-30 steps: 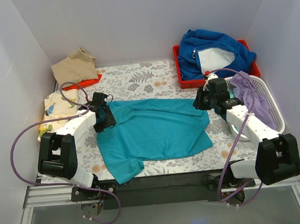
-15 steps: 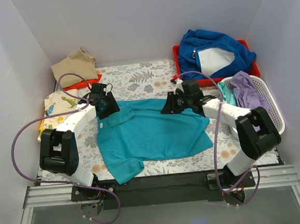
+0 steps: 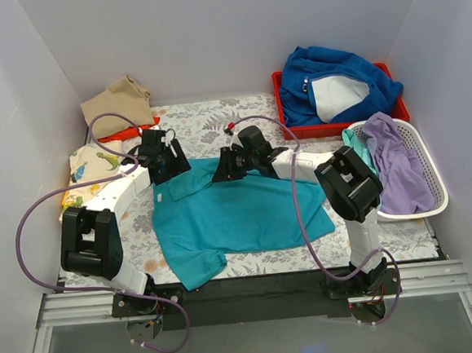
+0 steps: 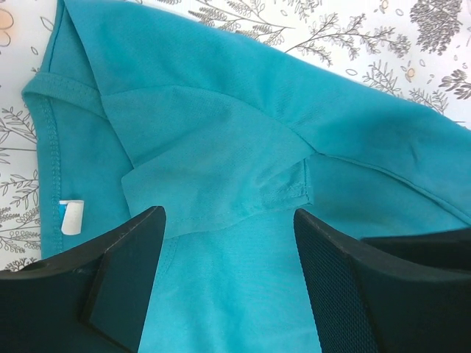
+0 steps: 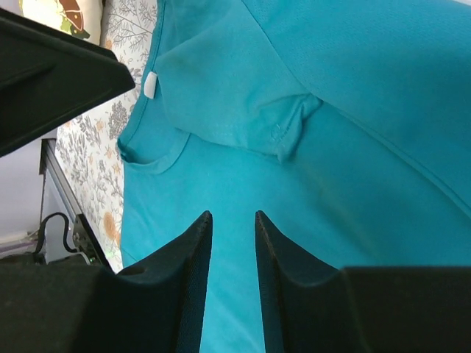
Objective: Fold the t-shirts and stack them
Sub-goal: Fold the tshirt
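Teal t-shirt (image 4: 221, 110): soft matt knit cloth, stitched hems. Left hand (image 4: 228, 232): matt black plastic, inner faces finely textured.

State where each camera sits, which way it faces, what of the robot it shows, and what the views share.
Top external: above and behind the bases, looking down on the table, teal t-shirt, left gripper and right gripper.
Left wrist: on the left arm, looking down between its open fingers at the shirt.
Right wrist: on the right arm, looking between its closer-set fingers at the shirt.
Shared: both wrist views show the shirt's white label and folded sleeve.
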You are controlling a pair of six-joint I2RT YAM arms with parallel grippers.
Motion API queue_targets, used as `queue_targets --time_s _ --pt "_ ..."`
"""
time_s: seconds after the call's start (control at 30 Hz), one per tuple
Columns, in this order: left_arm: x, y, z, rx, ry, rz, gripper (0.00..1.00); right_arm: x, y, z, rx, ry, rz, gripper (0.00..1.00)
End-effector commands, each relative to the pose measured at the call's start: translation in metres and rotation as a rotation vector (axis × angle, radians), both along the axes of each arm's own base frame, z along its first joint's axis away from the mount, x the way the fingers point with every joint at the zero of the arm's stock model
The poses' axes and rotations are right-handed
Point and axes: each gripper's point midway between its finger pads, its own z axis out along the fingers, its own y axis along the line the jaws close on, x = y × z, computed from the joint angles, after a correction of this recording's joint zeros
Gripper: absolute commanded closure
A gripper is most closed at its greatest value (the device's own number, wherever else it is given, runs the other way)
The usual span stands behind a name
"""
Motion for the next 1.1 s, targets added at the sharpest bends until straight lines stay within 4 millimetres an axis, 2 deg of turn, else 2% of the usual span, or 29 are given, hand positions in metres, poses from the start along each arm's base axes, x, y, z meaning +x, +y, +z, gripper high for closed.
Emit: queue_targets --time_s 0.0,0.07,0.17,0.43,0.7,1.07 --pt "0.003 -0.002 0.020 -0.016 -0.064 -0.021 0.31 0.010 0.023 0.007 0.039 -0.020 -0.010 0.64" --pt "0.003 -0.002 0.019 -0.013 -0.063 -0.029 0.31 0.010 0.030 0.006 0.040 -0.020 -0.005 0.63" --pt "0.002 0.000 0.017 -0.006 -0.059 -0.026 0.31 0.009 0.036 -0.007 0.011 -0.014 -0.010 0.63" --pt "0.002 0.003 0.020 0.009 -0.070 -0.027 0.30 0.021 0.040 -0.017 -0.023 -0.048 -0.032 0.63" --pt "0.001 0.009 0.017 0.030 -0.060 -0.022 0.30 0.034 0.033 -0.032 -0.109 -0.068 -0.082 0.63" --pt "0.003 0.008 0.011 0.030 -0.046 -0.029 0.30 0.037 0.028 -0.036 -0.154 -0.093 -0.085 0.63"
